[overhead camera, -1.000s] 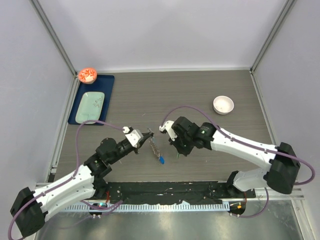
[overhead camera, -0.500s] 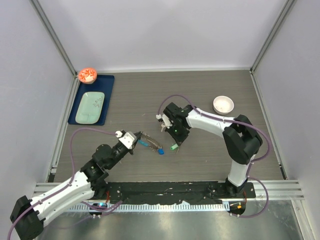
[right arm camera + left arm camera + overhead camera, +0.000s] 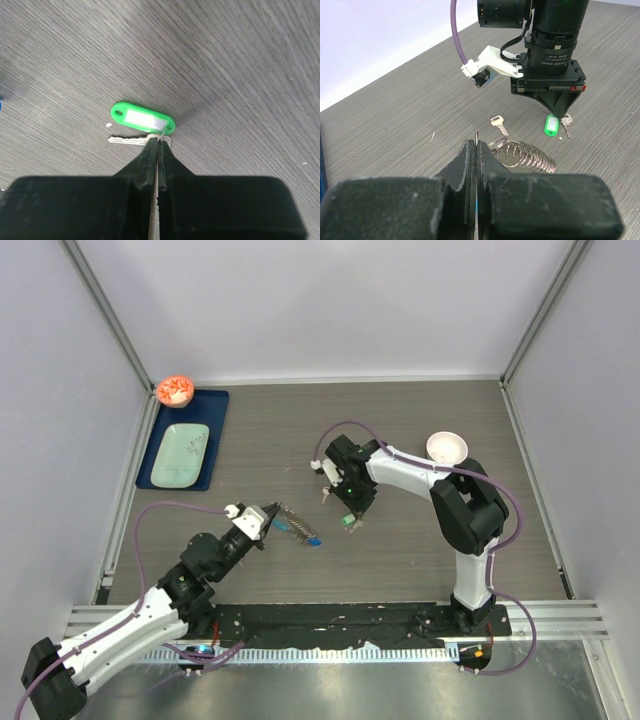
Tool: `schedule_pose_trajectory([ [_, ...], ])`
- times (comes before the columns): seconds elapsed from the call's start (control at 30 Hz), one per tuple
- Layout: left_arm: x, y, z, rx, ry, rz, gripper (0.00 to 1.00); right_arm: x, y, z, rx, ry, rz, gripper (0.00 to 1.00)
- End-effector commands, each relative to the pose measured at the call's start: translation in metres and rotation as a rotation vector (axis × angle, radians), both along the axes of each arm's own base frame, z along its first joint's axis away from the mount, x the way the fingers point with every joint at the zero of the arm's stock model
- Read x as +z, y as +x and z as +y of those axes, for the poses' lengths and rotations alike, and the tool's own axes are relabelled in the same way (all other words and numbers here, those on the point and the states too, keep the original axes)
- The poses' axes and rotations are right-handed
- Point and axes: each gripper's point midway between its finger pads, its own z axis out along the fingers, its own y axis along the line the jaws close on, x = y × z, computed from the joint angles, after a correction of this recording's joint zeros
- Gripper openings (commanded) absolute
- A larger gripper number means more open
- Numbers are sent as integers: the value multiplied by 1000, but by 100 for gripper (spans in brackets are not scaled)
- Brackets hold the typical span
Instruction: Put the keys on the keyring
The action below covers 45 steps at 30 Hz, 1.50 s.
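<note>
- Left gripper [image 3: 476, 150]: jaws were fully closed, pinching a wire end of the keyring [image 3: 525, 156]. The chain coil trailed onto the table [image 3: 400, 570] toward 4 o'clock of the fingertips in the overhead view.
- Right gripper [image 3: 158, 146]: it pointed straight down, jaws closed to a slit on the thin wire loop of the green-headed key [image 3: 142, 118]. The key appeared to lie flat on the table.
- Plain silver key [image 3: 498, 123]: it lay loose and ungripped, at about 10 o'clock of the green-headed key in the left wrist view.
- Spacing: overhead, the keyring sat at 9 o'clock of the green-headed key, near but apart.
- Assessment: the step in hand was judged to be re-gripping the green-headed key for threading.
- Recommendation: re-grip before lifting, since the hold on so thin a loop looked marginal and the key could swing or drop. Keep the left grip steady, and bring the key's loop squarely onto the ring's free end.
</note>
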Motion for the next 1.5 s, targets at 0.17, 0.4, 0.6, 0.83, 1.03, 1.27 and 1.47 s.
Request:
schedule_pose_trajectory([
  [0.17, 16, 1, 0, 6, -37, -41, 0, 11, 19, 6, -7, 19, -97, 19],
  [0.4, 14, 1, -2, 2, -34, -36, 0, 55, 30, 13, -49, 121, -261, 38],
  [0.6, 15, 2, 0, 13, -41, -39, 0, 65, 17, 15, -68, 235, -474, 44],
  [0.83, 16, 2, 1, 16, -50, -44, 0, 79, 11, 21, -148, 515, -759, 44],
  [1.03, 16, 1, 1, 13, -50, -42, 0, 60, 14, 12, -153, 483, -800, 43],
  [1.27, 15, 2, 1, 17, -47, -38, 0, 47, 19, 12, -164, 449, -790, 40],
  [1.47, 15, 2, 1, 14, -45, -38, 0, 37, 20, 8, -171, 420, -763, 38],
])
